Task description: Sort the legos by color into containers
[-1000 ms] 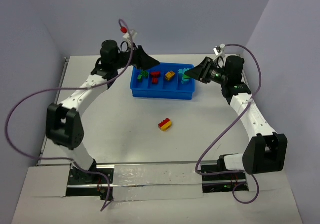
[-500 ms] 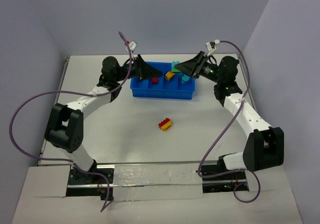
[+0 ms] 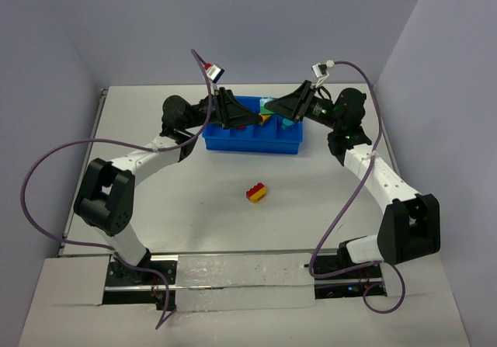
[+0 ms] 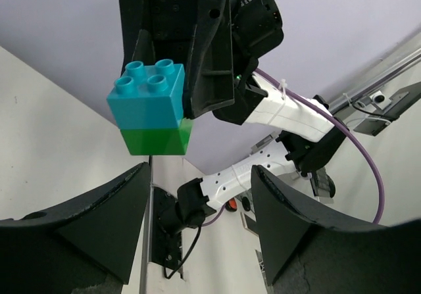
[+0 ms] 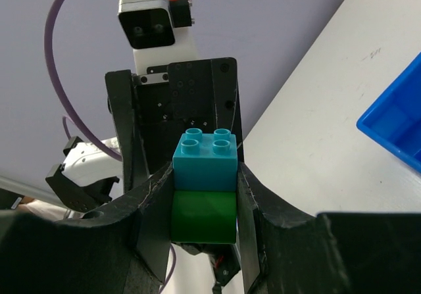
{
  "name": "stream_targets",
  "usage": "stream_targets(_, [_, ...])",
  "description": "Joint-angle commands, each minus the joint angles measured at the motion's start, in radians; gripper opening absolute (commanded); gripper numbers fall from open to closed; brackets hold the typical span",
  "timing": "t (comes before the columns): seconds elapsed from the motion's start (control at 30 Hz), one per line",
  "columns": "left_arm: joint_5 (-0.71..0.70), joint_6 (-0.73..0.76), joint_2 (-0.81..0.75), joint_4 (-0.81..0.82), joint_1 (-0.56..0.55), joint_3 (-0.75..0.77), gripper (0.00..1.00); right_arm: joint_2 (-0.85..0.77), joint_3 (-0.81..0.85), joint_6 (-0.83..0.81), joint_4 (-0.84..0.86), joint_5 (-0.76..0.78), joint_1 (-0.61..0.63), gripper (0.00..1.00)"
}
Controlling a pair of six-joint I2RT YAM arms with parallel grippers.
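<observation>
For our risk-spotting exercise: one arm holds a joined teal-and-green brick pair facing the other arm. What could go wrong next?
1. The right tool grips mainly the green half of the pair; a pull by the open left tool might slip it loose.
2. Falling bricks could land in a wrong compartment of the tray close by.

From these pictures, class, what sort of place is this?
Probably a robotics lab bench: two white-and-black robot arms bolted to a white table, plain lilac walls, and a bright blue plastic divided tray.
</observation>
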Motion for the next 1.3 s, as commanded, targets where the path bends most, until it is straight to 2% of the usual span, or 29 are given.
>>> stream_targets(0.0, [0.006, -0.032, 0.009, 0.095, -0.003, 0.011, 0.71, 0.000, -0.006, -0.010, 0.073, -0.020, 0.018, 0.00])
stream_targets(0.17, [-0.010, -0.031, 0.020, 0.085, -0.007, 0.024, 0.71, 0.000, -0.013, 0.005, 0.100, -0.029, 0.026, 0.00])
stream_targets(0.47, [-0.013, 0.051, 0.012, -0.040, -0.007, 0.019, 0.67, -0.003, -0.016, 0.004, 0.110, -0.038, 0.026, 0.00])
stream_targets(0.9, [-0.033, 0.005, 0.021, 0.005, -0.007, 0.030, 0.64, -0.002, -0.024, -0.018, 0.101, -0.041, 0.054, 0.00])
stream_targets(1.0, [-0.036, -0.001, 0.018, 0.016, -0.007, 0.024, 0.58, 0.000, -0.023, -0.019, 0.100, -0.039, 0.055, 0.00])
stream_targets(1.1, [-0.036, -0.002, 0.014, 0.023, -0.007, 0.014, 0.48, 0.001, -0.022, -0.019, 0.100, -0.040, 0.058, 0.00])
stream_targets(1.27, [-0.020, 0.006, 0.011, 0.027, -0.007, 0.008, 0.16, 0.001, -0.016, -0.043, 0.069, -0.040, 0.058, 0.01])
